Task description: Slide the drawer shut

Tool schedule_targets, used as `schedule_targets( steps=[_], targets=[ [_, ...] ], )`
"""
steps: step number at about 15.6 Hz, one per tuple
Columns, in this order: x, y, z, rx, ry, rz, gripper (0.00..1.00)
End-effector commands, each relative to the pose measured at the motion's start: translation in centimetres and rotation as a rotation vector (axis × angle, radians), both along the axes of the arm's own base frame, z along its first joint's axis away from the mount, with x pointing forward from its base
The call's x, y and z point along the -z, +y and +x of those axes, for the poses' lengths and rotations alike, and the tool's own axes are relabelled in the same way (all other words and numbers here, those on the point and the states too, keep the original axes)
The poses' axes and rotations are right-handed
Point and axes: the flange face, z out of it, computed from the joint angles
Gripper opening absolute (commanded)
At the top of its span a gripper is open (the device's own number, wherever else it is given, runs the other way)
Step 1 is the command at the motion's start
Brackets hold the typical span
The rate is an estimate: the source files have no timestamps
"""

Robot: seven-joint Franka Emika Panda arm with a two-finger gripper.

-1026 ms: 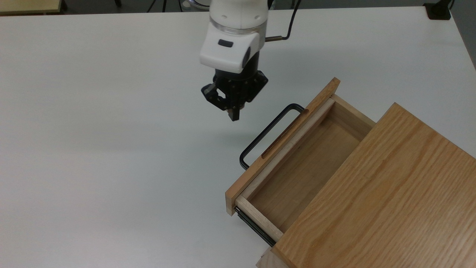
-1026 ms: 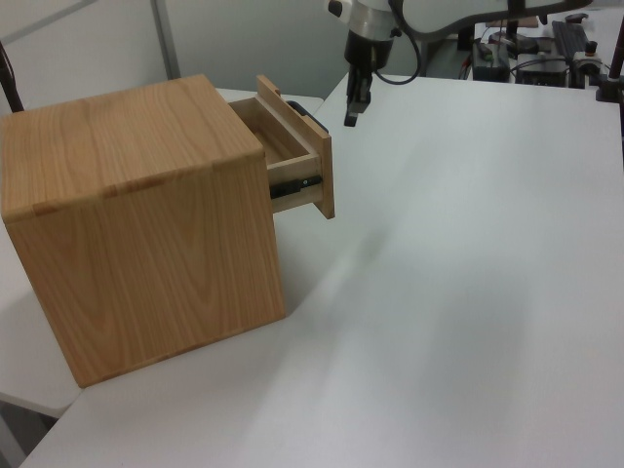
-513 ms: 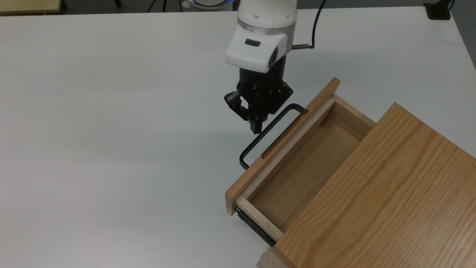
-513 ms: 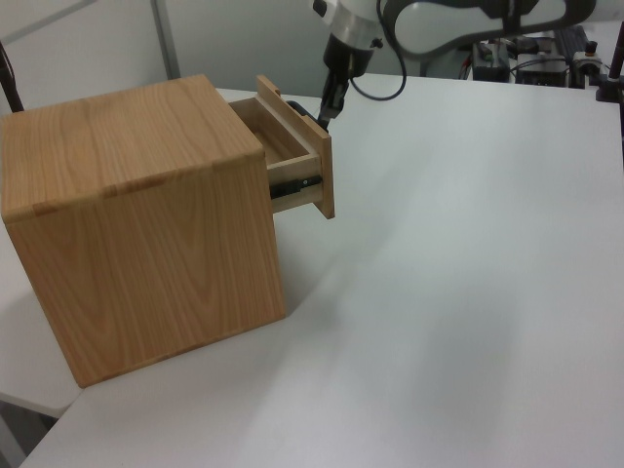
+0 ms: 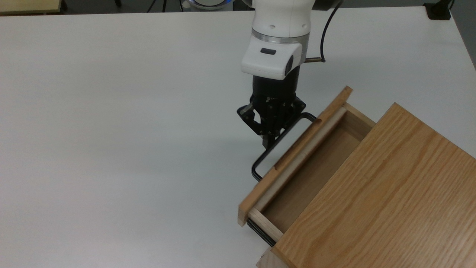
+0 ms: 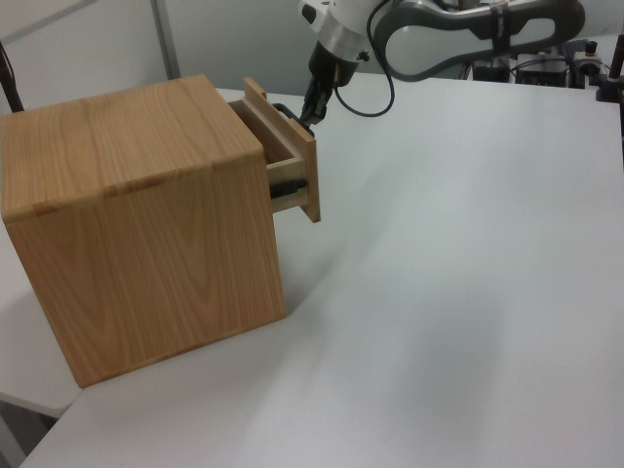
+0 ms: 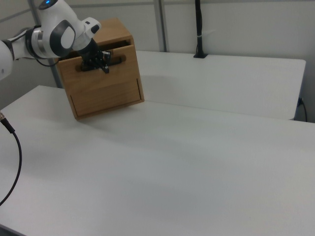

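The drawer (image 5: 297,156) sticks partly out of the oak cabinet (image 5: 390,193), its inside bare. Its black U-shaped handle (image 5: 259,165) points toward the top view's left. My gripper (image 5: 267,143) is shut, and its tips press against the handle's bar near the middle, with nothing held between them. In the left view the gripper (image 6: 308,119) touches the front of the drawer (image 6: 304,171) from the far side. In the right view the gripper (image 7: 104,67) sits at the top front of the cabinet (image 7: 106,93).
The cabinet stands on a wide white table (image 5: 111,111). A black post (image 7: 198,29) rises at the table's far edge in the right view. Cables and equipment (image 6: 546,44) lie beyond the table in the left view.
The gripper came down toward the top view's lower right, met the handle, and pushed. The drawer has slid a little way into the cabinet.
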Motion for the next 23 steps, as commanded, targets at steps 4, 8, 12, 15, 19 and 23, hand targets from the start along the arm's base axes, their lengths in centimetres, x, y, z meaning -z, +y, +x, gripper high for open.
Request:
schedule_targets(
  steps=[4,8,12,15,19,23],
  targets=[
    [1.1,4.1,1.8,0.031,-0.133,0.052,0.0],
    [1.8,5.3,2.2,0.043,-0.204,0.092,0.0],
    [2.3,5.6,2.6,0.029,-0.244,0.087,0.0],
    [2.1,5.9,2.7,0.021,-0.294,0.099,0.0],
    [2.2,7.6,2.2,0.011,-0.303,0.118,0.0],
    [1.0,5.2,1.1,0.021,-0.277,0.12,0.0]
  ],
)
